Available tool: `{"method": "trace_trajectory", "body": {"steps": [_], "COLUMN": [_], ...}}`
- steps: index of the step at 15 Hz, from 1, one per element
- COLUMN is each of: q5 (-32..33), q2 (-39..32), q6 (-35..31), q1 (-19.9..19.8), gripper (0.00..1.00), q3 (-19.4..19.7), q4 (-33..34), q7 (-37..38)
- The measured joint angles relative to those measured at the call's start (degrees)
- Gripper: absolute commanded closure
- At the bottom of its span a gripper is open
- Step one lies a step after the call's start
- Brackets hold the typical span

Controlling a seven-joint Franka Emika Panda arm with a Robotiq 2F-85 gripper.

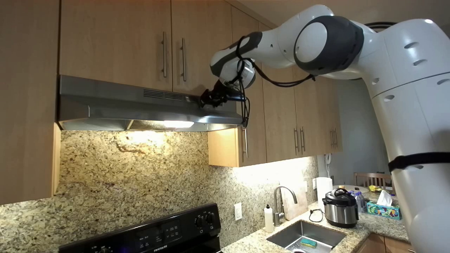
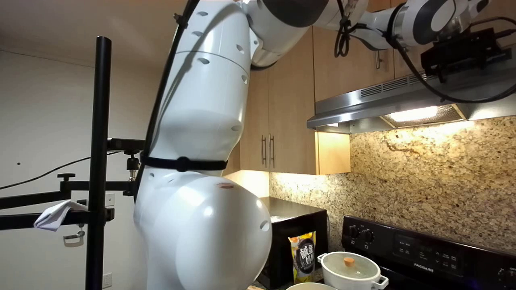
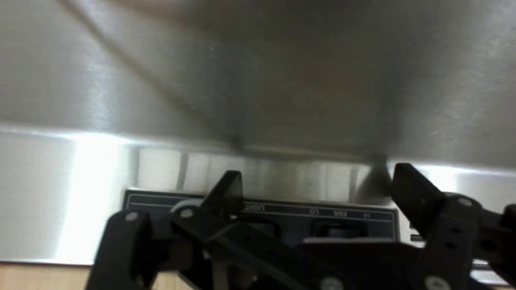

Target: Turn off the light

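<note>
The range hood [image 1: 116, 105] is grey metal, and its lamp [image 1: 177, 124] is lit. The hood [image 2: 342, 110] and lit lamp [image 2: 414, 114] also show in an exterior view. My gripper [image 1: 205, 100] is at the hood's upper front, near the vent slots. In the wrist view my gripper [image 3: 316, 173] is open with nothing between its fingers. Behind it is the dark control panel [image 3: 290, 207], its lettering upside down. The light switch [image 3: 262, 226] is partly hidden behind the left-hand finger. Whether that finger touches the switch I cannot tell. The fan switch [image 3: 342, 231] lies between the fingers.
Wooden cabinets [image 1: 204, 45] with bar handles rise directly above the hood. Black cables [image 1: 246, 102] hang from my wrist past the hood's end. Below are the black stove [image 1: 151, 233], a sink [image 1: 309, 235] and a white pot [image 2: 348, 270].
</note>
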State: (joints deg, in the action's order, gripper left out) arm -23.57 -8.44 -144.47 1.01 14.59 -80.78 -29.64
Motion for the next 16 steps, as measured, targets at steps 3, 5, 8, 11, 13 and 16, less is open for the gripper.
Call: {"method": "trace_trajectory", "body": {"steps": [3,5,8,11,13,16], "q5": [0.01,0.01,0.04,3.3,7.72,15.5], "q2": [-0.2,-0.19,0.01,0.46,1.05,2.22], "q6": [0.01,0.01,-0.04,-0.62,-2.51,-6.32], "q1": [0.0,0.01,0.05,0.52,1.31,2.7], "gripper": [0.0,0.0,0.0,0.0,0.0,0.0], "q3": [0.03,0.03,0.03,0.07,0.15,0.45], "q4": [0.3,0.3,0.3,-0.13,-1.39,-3.93], "q7": [0.64,0.68,0.9,4.3,7.9,14.6]}}
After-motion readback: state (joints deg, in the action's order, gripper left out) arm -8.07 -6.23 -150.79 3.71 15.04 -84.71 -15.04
